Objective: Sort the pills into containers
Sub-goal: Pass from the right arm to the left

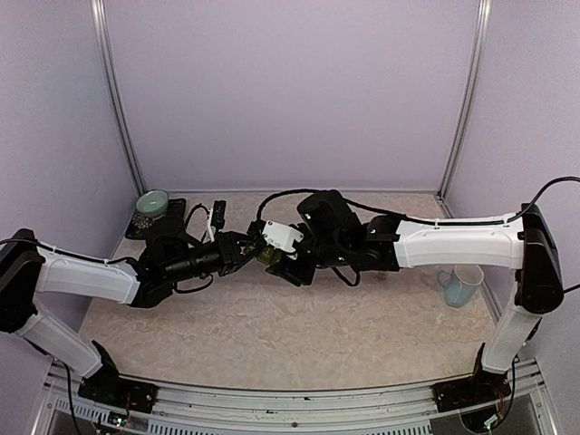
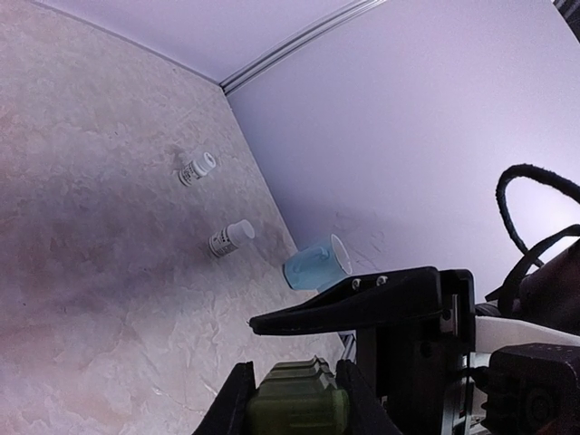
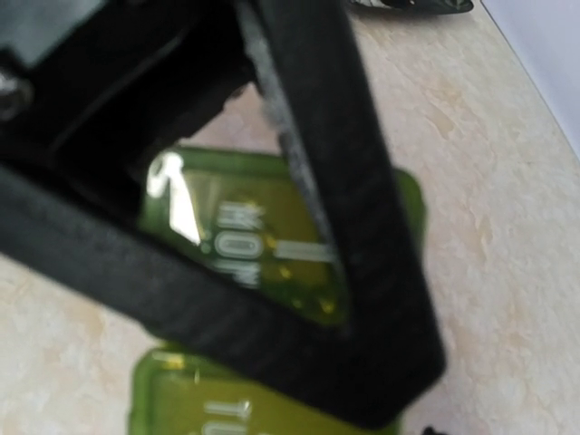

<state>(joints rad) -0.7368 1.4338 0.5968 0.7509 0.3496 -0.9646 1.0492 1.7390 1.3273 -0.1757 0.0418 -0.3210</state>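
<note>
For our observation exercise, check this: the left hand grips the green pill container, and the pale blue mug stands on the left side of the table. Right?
One error: the pale blue mug stands on the right side of the table, as the top view shows. The left hand does grip the green pill container.

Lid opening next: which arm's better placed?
Right. The left gripper is clamped on the container strip, steadying it; the right gripper sits directly over a lid.
</note>
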